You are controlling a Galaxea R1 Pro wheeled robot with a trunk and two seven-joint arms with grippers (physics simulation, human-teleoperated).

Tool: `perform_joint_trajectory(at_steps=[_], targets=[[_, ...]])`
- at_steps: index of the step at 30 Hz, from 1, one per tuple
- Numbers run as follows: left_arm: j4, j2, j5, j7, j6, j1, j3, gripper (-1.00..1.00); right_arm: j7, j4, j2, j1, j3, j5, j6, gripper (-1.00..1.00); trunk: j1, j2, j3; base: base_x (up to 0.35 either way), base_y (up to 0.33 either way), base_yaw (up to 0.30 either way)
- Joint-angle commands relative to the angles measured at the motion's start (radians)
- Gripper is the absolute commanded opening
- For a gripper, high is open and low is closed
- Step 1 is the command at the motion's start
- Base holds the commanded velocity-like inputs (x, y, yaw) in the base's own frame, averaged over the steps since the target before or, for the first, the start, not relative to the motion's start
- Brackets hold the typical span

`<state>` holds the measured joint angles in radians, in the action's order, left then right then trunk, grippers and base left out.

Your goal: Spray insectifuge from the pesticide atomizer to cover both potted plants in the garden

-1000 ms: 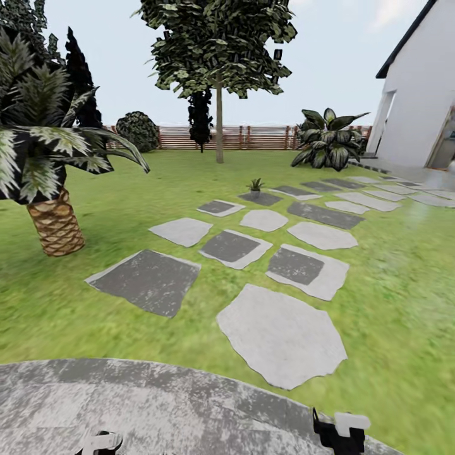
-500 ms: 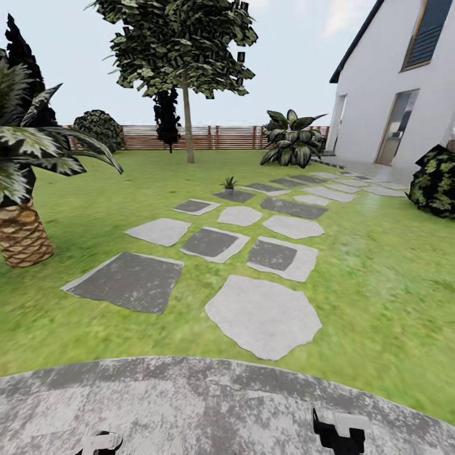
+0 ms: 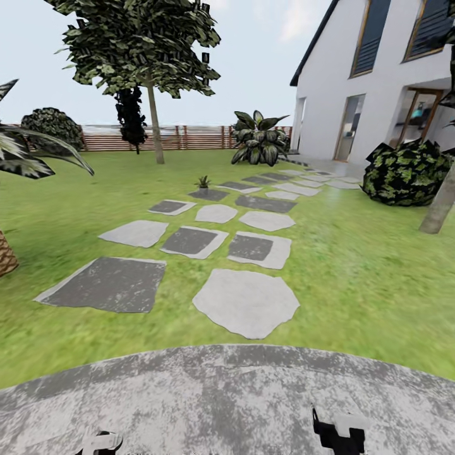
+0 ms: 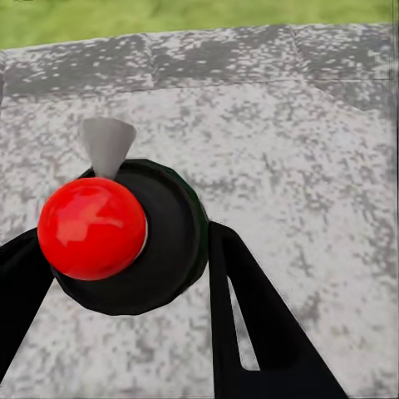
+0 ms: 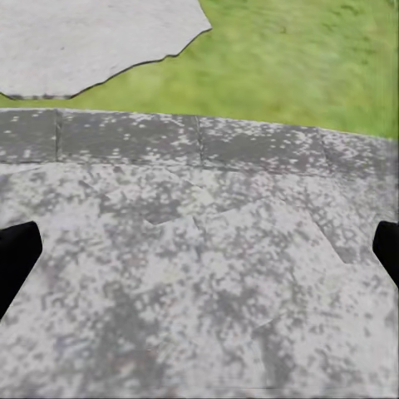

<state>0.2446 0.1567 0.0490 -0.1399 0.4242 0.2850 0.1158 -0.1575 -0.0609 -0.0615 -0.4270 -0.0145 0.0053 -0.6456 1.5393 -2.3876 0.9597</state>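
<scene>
In the left wrist view, the pesticide atomizer [image 4: 170, 241] is seen end-on: a dark round body, a red ball on top and a pale grey nozzle. My left gripper [image 4: 125, 253] is shut on it, with a black finger pressed against each side. My right gripper [image 5: 199, 249] is open over the round grey paved patio [image 5: 199, 291], its fingertips [image 5: 17, 253] at the picture's edges with nothing between them. One small potted plant [image 3: 203, 182] stands far ahead on a dark stepping stone in the garden. Both grippers peek in at the head view's lower edge, the left gripper [image 3: 101, 442] and the right gripper [image 3: 341, 433].
Flat grey stepping stones [image 3: 246, 302] lead across the lawn toward a white house [image 3: 373, 95] at the right. A palm trunk [image 3: 5, 256] stands at the left, a dark shrub [image 3: 404, 172] and a trunk [image 3: 439, 205] at the right. A tree [image 3: 151, 120] and a slatted fence [image 3: 189, 137] stand behind.
The camera has turned to the right: the palm has slid off to the left, and the house and a shrub have come in at the right. The grippers keep their places.
</scene>
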Motion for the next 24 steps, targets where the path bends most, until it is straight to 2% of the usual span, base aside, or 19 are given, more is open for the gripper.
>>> perform_joint_trajectory(at_steps=[1, 6, 24], targets=[[-0.001, 0.0, 0.005, -0.01, 0.001, 0.0, 0.007, -1.0, -0.002, 0.001, 0.0, -0.001, -0.001, 0.001, -0.003, 1.0, -0.001, 0.0, 0.001, -0.234, 0.219, -0.3], [-0.001, 0.0, 0.005, -0.01, 0.001, 0.0, 0.007, -1.0, -0.001, 0.006, 0.0, -0.001, -0.001, 0.001, -0.003, 1.0, -0.001, 0.0, 0.001, -0.118, 0.109, -0.3], [0.002, 0.001, 0.005, -0.011, -0.001, 0.0, -0.002, -1.0, -0.001, 0.007, 0.001, -0.001, -0.001, 0.0, -0.003, 1.0, -0.001, 0.0, 0.001, -0.003, 0.003, -0.3]])
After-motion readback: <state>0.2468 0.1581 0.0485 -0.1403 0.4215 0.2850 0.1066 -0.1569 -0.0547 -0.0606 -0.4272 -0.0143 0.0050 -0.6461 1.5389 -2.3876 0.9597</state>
